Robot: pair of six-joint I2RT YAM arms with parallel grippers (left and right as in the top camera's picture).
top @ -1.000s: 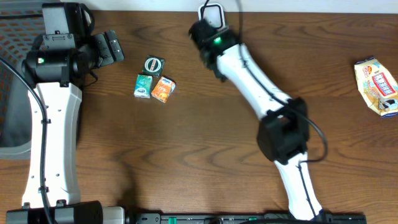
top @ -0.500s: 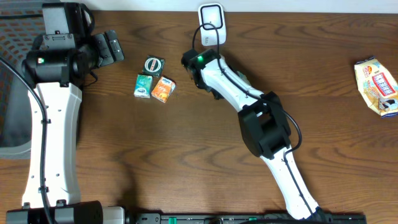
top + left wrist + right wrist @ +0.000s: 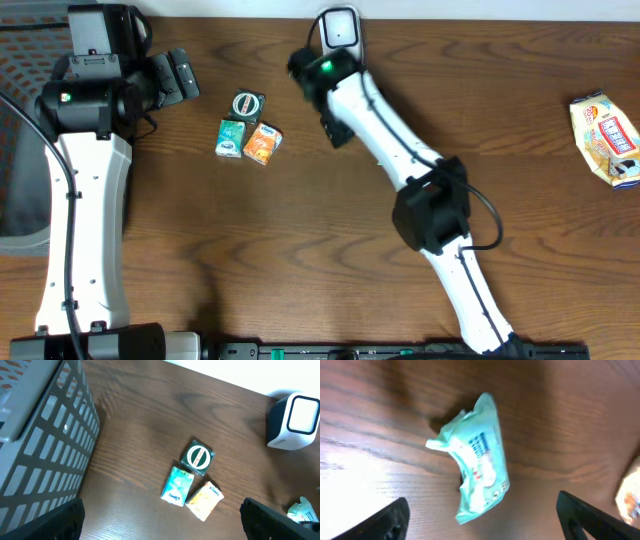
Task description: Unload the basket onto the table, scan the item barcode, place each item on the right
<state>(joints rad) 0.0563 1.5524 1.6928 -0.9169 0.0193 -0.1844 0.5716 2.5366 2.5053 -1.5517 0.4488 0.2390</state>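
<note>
A crumpled teal packet point(image 3: 476, 462) with a printed barcode lies on the wood between the spread fingers of my open right gripper point(image 3: 482, 504), touching neither finger. In the overhead view the right gripper point(image 3: 303, 66) is just below the white scanner point(image 3: 340, 28), and the arm hides the packet. The left wrist view catches the packet's edge point(image 3: 303, 508) at the lower right, below the scanner point(image 3: 295, 420). My left gripper point(image 3: 176, 78) stands open and empty at the far left, clear of all items.
A square green box point(image 3: 247, 105), a teal tissue pack point(image 3: 231, 138) and an orange pack point(image 3: 262, 143) lie together left of the right gripper. A grey basket point(image 3: 45, 435) stands at the left edge. A yellow snack bag point(image 3: 607, 137) lies far right.
My right gripper has opened. The right arm swung from the scanner down to the left, then back up a little. The left arm has not moved.
</note>
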